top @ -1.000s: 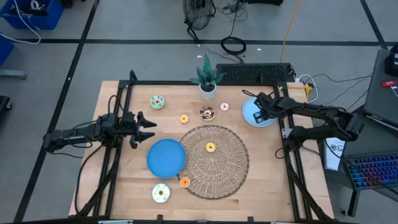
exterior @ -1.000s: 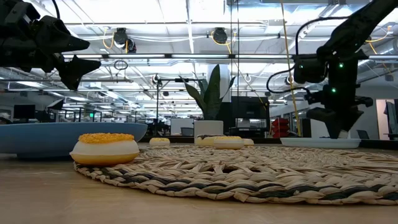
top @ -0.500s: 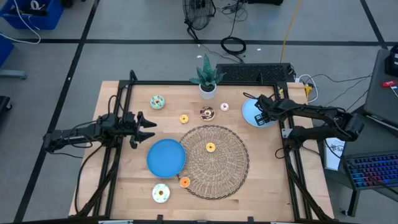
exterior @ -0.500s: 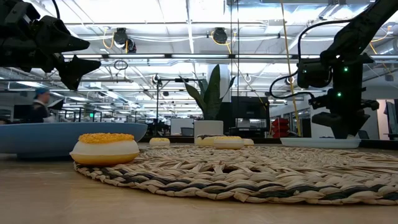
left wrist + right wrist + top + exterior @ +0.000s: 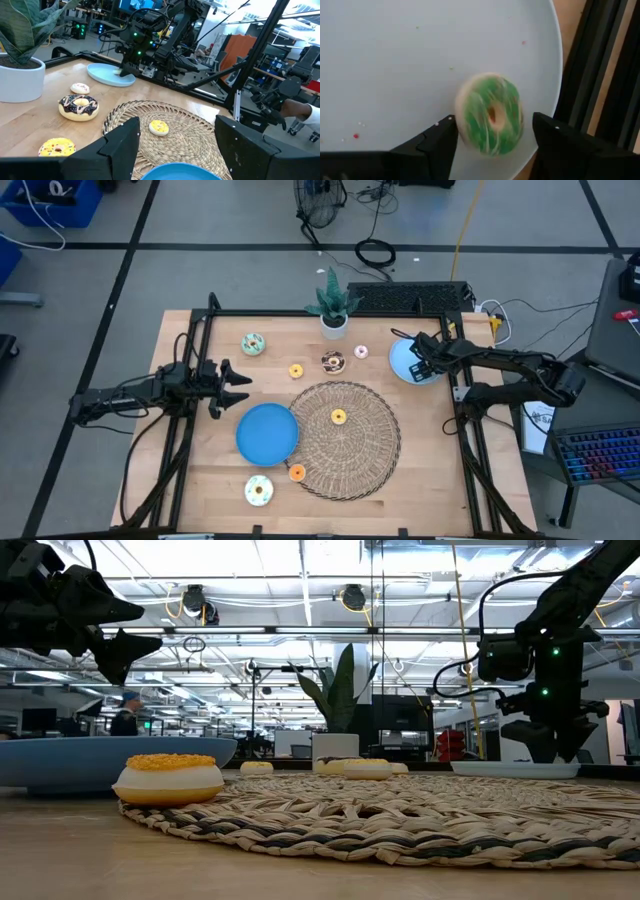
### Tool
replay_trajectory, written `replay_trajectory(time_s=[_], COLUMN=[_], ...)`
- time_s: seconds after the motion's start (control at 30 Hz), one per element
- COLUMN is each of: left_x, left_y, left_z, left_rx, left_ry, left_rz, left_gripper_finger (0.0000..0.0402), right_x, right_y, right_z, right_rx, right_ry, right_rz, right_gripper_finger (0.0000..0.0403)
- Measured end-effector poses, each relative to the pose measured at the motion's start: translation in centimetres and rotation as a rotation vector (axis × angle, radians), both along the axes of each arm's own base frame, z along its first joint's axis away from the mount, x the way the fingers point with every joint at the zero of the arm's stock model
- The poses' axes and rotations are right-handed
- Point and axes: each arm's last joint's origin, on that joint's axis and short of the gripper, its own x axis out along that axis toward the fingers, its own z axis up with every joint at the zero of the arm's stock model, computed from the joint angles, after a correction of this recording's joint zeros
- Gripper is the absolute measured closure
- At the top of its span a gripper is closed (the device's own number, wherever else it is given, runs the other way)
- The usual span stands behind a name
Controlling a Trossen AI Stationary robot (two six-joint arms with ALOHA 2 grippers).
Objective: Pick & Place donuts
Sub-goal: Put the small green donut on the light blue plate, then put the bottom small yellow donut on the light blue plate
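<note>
Several small toy donuts lie on the table. On bare wood are a mint one [image 5: 253, 343], a yellow one [image 5: 296, 370], a brown one [image 5: 333, 361], a pink one [image 5: 360, 352], an orange one [image 5: 297, 472] and a pale one [image 5: 259, 490]. Another yellow one [image 5: 338, 417] lies on the wicker mat [image 5: 350, 455]. A green donut [image 5: 490, 114] lies flat on the pale blue plate [image 5: 395, 60], just ahead of my open right gripper [image 5: 492, 142]. My left gripper [image 5: 236, 386] hovers open near the table's left edge, beside the round blue plate [image 5: 267, 433].
A potted plant [image 5: 333, 310] stands at the far edge, in the middle. Black frame rails [image 5: 195, 370] run along the table's left and right sides, the right one close to the pale blue plate [image 5: 402, 363]. Bare wood lies open at the near right [image 5: 430, 470].
In the low view my right gripper has shifted slightly toward the table's right over the pale blue plate. Its fingers stand wider apart than a second ago. The left arm has kept still.
</note>
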Motion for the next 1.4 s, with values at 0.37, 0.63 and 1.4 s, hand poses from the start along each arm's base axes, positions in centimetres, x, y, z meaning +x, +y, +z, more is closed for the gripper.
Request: replay_trajectory(time_s=[0.37,0.63,1.4], left_x=[0.0,0.0,0.0], left_y=[0.0,0.0,0.0], left_z=[0.0,0.0,0.0], left_rx=[0.0,0.0,0.0], left_ry=[0.0,0.0,0.0], left_rz=[0.0,0.0,0.0], left_gripper_finger=[0.0146,0.0146,0.0146], right_x=[-0.1,-0.1,3.6], right_y=[0.1,0.3,0.9], right_z=[0.5,1.8,4.6], right_rx=[-0.02,-0.052,-0.06], right_ry=[-0.018,-0.156,-0.703], right_rz=[0.02,0.033,0.294], right_gripper_finger=[0.0142,0.0144,0.0151])
